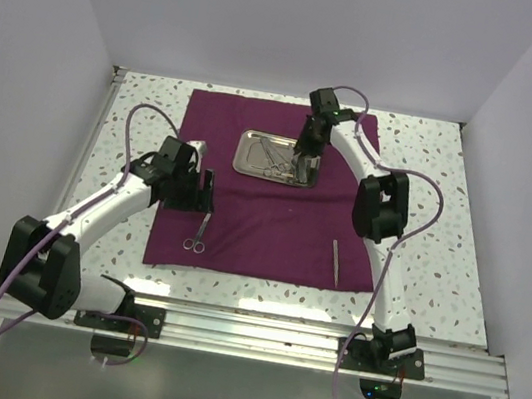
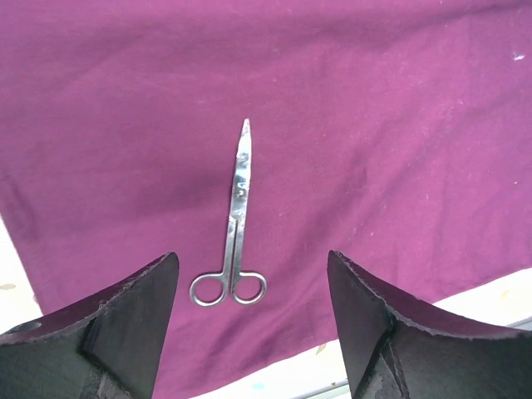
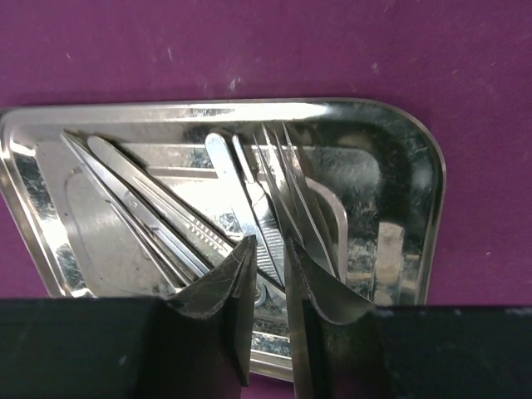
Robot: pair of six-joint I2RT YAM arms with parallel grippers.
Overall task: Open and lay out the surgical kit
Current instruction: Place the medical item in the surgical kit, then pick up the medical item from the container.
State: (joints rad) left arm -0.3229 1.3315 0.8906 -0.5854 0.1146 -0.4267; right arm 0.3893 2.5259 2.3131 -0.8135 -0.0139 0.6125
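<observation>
The maroon cloth (image 1: 271, 231) lies spread flat on the table. The steel tray (image 1: 245, 156) sits on its far middle and holds several silver instruments (image 3: 158, 208). My right gripper (image 1: 302, 165) reaches down into the tray (image 3: 420, 158). Its fingers (image 3: 224, 283) are nearly together around thin ribbed tweezers (image 3: 249, 195) in the pile. Ring-handled scissors (image 1: 199, 234) lie on the cloth's near left. My left gripper (image 1: 204, 193) hovers open and empty just above them. In the left wrist view the scissors (image 2: 237, 216) lie between the open fingers (image 2: 141, 307), with the tips pointing away.
One thin silver instrument (image 1: 335, 262) lies on the cloth's near right. The speckled tabletop (image 1: 430, 185) surrounds the cloth. White walls stand at the left, right and back. An aluminium rail (image 1: 275, 333) runs along the near edge. The cloth's near edge (image 2: 274, 366) shows below the scissors.
</observation>
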